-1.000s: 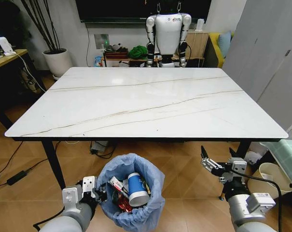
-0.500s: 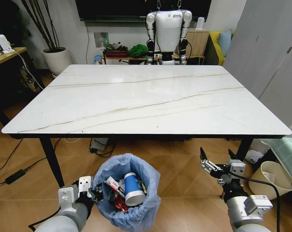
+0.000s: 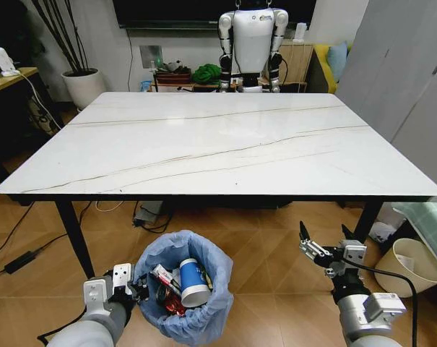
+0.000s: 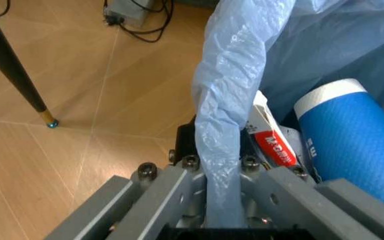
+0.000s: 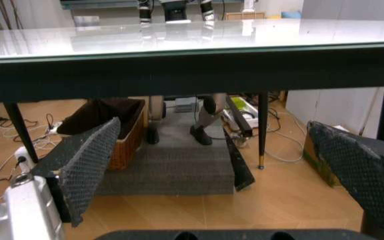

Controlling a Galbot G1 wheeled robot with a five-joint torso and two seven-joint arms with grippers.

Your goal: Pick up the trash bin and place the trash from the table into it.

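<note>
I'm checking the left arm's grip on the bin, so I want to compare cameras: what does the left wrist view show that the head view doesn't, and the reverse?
Left wrist view alone: the left gripper shut on the crinkled light-blue bag rim of the small round trash bin, and a slim black table leg's foot.

Head view alone: the white marble-look table top, and the right gripper open below the table's edge.

Both: the blue paper cup with white inside and a red-and-white wrapper in the bin.
</note>
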